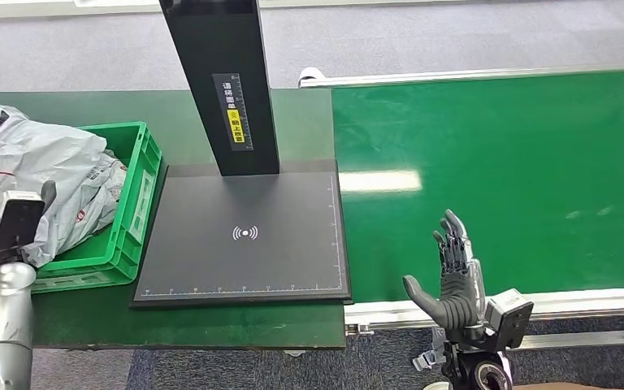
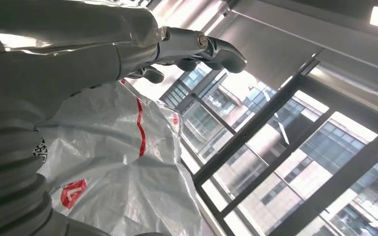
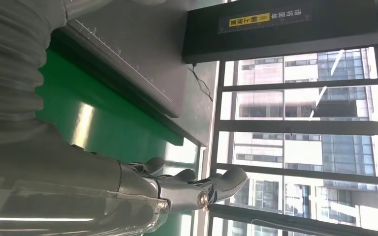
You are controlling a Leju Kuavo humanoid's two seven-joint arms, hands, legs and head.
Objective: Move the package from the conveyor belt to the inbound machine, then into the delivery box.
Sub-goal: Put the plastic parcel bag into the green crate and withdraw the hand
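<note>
Above green belt (image 1: 496, 179), right hand (image 1: 453, 280) spread, empty.

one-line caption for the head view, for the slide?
Right hand open over the green conveyor belt; bare scan plate; packages piled in the green crate.

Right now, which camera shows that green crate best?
The head view: the green crate sits left of the black scanner plate, stuffed with grey packages. The left wrist view catches a package, not the crate; the right wrist view neither.
</note>
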